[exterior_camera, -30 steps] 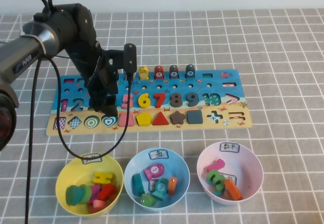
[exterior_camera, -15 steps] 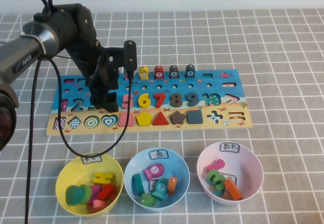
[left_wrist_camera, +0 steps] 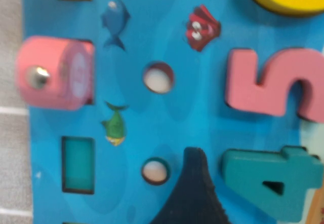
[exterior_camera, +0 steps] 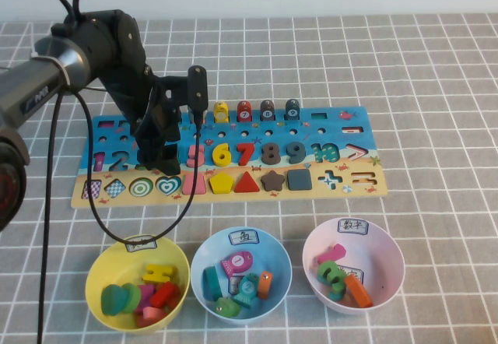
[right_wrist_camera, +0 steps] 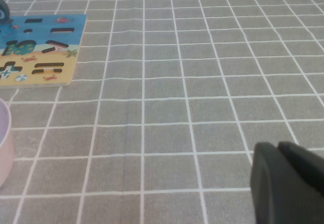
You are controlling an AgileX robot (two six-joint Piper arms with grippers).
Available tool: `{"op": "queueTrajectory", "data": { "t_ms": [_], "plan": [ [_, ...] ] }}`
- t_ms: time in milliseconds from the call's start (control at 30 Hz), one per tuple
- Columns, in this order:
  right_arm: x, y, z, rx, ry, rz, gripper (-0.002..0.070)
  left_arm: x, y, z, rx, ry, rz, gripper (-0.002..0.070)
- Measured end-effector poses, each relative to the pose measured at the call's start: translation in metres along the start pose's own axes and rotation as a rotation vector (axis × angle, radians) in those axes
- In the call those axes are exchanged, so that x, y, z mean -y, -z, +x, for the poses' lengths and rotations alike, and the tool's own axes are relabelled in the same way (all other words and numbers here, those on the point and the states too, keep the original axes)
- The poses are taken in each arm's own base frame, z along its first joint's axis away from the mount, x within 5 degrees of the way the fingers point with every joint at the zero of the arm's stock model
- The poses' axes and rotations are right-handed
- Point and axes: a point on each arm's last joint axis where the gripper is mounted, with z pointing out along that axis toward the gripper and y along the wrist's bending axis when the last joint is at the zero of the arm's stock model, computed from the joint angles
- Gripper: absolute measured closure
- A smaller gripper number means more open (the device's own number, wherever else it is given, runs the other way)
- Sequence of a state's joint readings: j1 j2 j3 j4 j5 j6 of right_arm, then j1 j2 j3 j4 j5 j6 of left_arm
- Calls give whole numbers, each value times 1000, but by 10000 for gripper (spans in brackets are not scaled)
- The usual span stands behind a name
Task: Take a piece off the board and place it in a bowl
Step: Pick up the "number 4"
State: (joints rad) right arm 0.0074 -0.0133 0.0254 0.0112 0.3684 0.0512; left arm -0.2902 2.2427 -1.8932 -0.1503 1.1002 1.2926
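The teal numeral 4 piece point(left_wrist_camera: 268, 183) lies in its slot on the board point(exterior_camera: 373, 138), next to the pink 5 point(left_wrist_camera: 273, 87). In the high view my left arm covers it. My left gripper point(exterior_camera: 161, 157) hangs low over the board's left half, open. One black finger point(left_wrist_camera: 187, 193) stands beside the 4 with a strip of blue board point(left_wrist_camera: 131, 133) between them; the other finger is out of view. The pink bowl point(exterior_camera: 381, 258) sits front right with several pieces in it. My right gripper point(right_wrist_camera: 288, 183) is shut over bare cloth, away from the board point(right_wrist_camera: 45, 36).
A yellow bowl point(exterior_camera: 97, 270) and a light blue bowl point(exterior_camera: 204, 254) stand left of the pink one, each holding several pieces. A black cable point(exterior_camera: 93, 204) loops down from the left arm across the board's front edge. Pegs point(exterior_camera: 257, 110) stand along the board's back row.
My left gripper has moved slightly down over the board's left half. It stays open, and the pieces and bowls have not moved.
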Motion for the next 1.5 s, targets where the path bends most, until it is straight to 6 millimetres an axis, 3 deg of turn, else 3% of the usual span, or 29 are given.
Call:
{"op": "queueTrajectory", "data": {
  "t_ms": [567,933,1500],
  "plan": [
    [0,0,0,0,0,0,694,0,0,0,0,1,14,179],
    [0,0,0,0,0,0,694,0,0,0,1,4,23,355],
    [0,0,0,0,0,0,694,0,0,1,0,6,22,359]
  ]
}}
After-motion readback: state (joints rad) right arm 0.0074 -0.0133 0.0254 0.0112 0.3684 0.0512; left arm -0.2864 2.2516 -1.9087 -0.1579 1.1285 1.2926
